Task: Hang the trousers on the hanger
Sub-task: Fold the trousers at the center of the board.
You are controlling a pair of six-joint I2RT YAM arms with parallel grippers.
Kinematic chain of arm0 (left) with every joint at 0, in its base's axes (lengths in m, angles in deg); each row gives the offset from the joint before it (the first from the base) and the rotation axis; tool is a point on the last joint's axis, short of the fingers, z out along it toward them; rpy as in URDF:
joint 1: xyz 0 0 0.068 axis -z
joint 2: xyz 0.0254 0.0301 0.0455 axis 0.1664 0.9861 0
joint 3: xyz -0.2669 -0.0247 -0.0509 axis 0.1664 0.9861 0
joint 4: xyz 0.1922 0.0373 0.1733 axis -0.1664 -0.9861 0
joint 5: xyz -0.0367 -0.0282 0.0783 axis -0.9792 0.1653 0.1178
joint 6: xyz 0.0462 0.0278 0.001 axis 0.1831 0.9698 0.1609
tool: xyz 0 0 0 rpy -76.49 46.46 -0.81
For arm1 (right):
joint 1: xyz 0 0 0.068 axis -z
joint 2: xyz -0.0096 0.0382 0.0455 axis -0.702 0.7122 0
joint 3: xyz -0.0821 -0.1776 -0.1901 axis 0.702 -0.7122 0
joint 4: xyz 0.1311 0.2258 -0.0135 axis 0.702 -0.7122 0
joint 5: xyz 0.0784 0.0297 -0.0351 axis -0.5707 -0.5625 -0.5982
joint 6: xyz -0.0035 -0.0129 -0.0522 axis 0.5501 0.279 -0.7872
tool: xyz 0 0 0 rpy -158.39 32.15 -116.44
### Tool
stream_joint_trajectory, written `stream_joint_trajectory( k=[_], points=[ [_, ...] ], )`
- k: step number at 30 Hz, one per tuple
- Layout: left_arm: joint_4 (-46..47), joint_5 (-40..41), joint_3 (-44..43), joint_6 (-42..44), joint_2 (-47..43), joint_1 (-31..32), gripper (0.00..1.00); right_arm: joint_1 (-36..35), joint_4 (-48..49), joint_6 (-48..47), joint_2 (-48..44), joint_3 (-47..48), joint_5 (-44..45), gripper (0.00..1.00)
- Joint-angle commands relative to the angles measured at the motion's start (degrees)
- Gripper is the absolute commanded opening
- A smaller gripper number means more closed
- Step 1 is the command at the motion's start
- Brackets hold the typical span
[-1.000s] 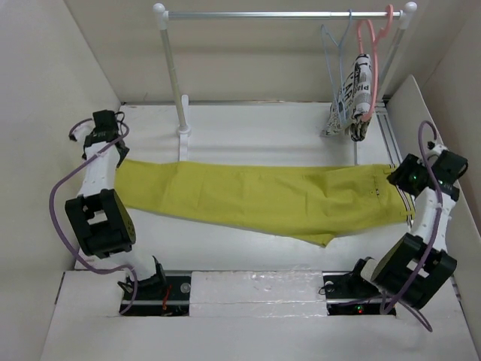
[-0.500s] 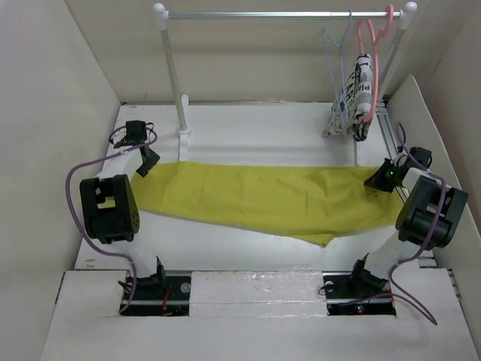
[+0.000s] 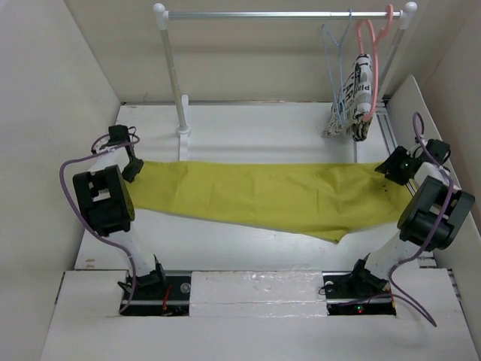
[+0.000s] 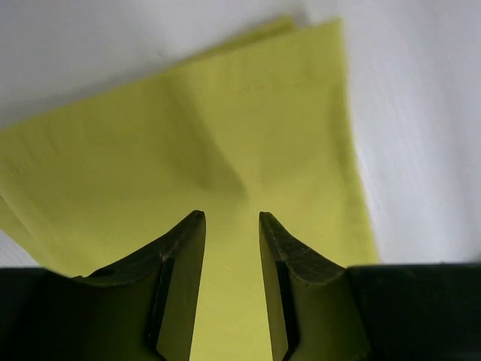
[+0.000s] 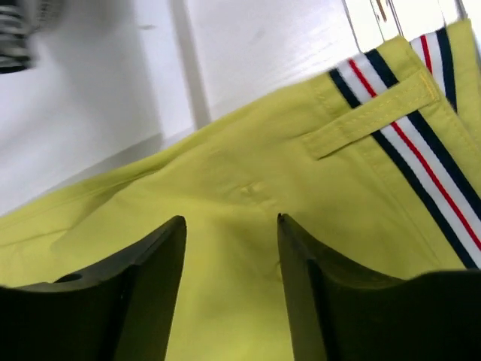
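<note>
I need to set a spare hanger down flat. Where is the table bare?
Two bare strips: behind the trousers, between the rack post and the printed cloth, and in front, toward the arm bases. Crowded: the garment's ends, at the left gripper and right gripper.

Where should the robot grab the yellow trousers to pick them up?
By the waistband, pinching down from above. The trousers lie flat on the table, and the stitched, striped band looks thicker and firmer to pinch than the loose leg cloth.
</note>
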Motion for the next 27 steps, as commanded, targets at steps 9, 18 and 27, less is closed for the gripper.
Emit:
stream_joint_trajectory(
  k=[9, 18, 27],
  points=[
    [5.5, -6.4, -2.2, 3.8, -8.8, 40.7, 0.0, 9.9, -1.5, -2.8, -29.8, -15.4, 4.7, 0.89],
    [10.3, -12.5, 2.1, 5.5, -10.4, 49.2, 0.0, 23.8, 4.1, -7.3, -21.5, -22.1, -6.5, 0.98],
    [9.1, -10.8, 4.7, 7.4, -11.4, 50.5, 0.0, 24.9, 22.0, 3.6, -14.4, -29.1, -9.0, 1.0]
  ],
)
